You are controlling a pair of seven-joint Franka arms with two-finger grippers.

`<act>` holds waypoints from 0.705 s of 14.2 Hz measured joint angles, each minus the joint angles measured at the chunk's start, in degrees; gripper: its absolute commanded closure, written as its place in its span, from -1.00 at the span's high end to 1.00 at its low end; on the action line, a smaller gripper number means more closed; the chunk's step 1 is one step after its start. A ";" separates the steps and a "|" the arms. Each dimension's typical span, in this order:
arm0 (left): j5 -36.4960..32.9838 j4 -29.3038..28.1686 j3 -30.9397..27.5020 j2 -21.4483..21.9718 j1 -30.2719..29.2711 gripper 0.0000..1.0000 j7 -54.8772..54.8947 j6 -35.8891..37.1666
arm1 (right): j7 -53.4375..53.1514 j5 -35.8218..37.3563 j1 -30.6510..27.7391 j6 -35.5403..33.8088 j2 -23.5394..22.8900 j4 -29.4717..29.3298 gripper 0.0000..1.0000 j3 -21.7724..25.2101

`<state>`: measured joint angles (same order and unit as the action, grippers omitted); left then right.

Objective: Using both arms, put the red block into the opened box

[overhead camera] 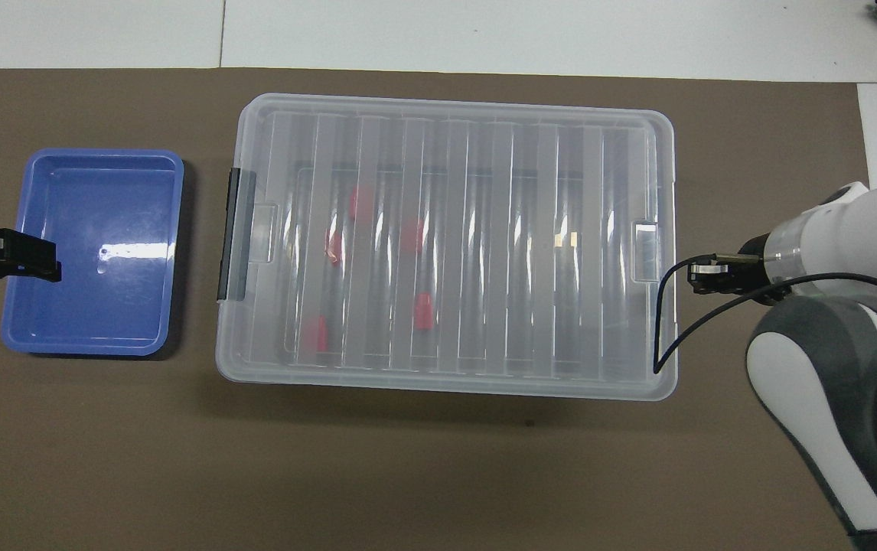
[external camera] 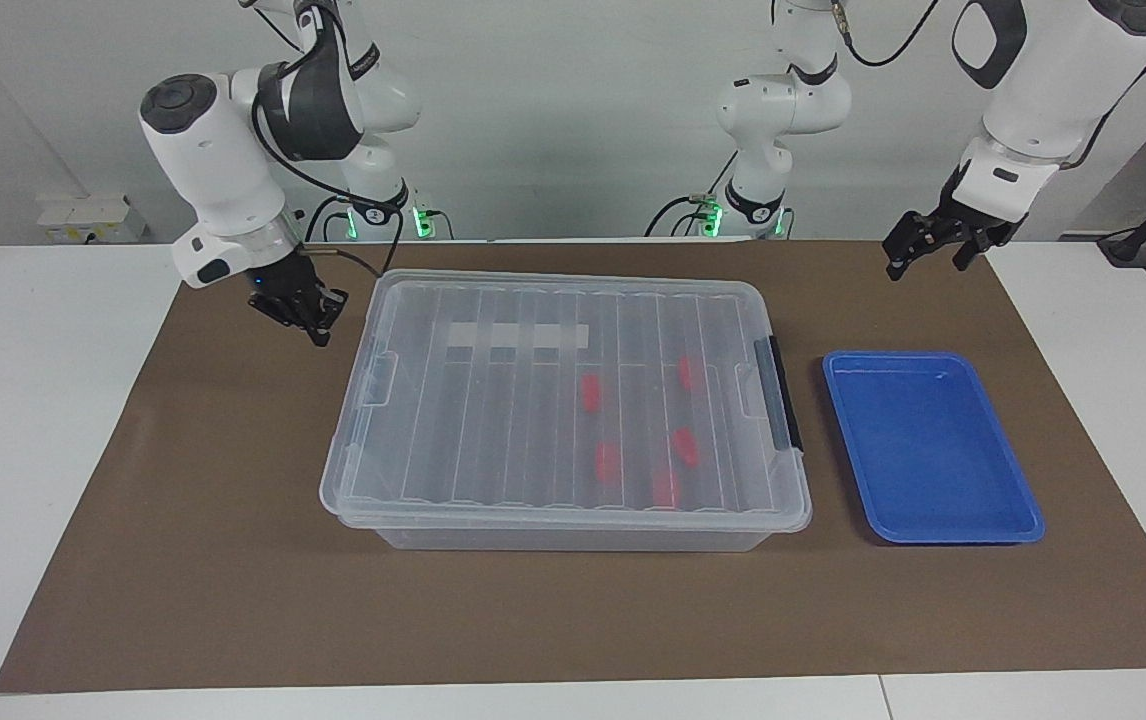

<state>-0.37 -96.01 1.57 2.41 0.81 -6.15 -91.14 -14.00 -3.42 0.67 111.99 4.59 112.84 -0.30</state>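
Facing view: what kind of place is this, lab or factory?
Probably a robotics lab bench: two white jointed robot arms at a white table with a brown mat, a clear lidded plastic box and a shallow blue tray.

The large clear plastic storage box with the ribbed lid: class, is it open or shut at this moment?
Shut. The ribbed see-through lid lies flat and square on the large clear plastic storage box, covering five red blocks inside.

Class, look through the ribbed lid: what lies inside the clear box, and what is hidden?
Inside the box, five red blocks lie on its floor toward the latch end. The lid sits closed on top; its ribs blur the blocks' exact shapes.
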 measured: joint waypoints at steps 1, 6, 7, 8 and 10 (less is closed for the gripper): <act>0.15 1.09 0.00 -1.11 0.23 1.00 -0.01 0.02 | -0.22 0.07 -1.22 -0.03 0.01 -1.03 -0.60 0.02; 0.22 3.53 0.01 -3.37 0.41 1.00 -0.02 0.17 | -0.24 0.26 -6.16 -2.65 0.03 -6.15 1.00 0.13; 0.23 3.58 0.04 -3.36 0.57 1.00 -0.02 0.23 | -0.24 0.81 -6.61 -3.97 0.01 -7.59 1.00 0.14; 0.24 3.58 -0.12 -3.37 0.91 1.00 -0.06 0.32 | -0.24 1.85 -6.69 -6.17 -0.12 -9.63 1.00 0.12; 0.24 3.58 -1.56 -3.36 2.47 1.00 -0.08 0.50 | -0.25 3.07 -6.47 -11.60 -1.16 -15.19 1.00 -0.13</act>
<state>-0.13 -92.43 0.00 -0.95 3.27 -6.23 -90.64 -14.25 -0.34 -5.80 100.40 3.43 97.64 -0.43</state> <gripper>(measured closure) 0.000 0.260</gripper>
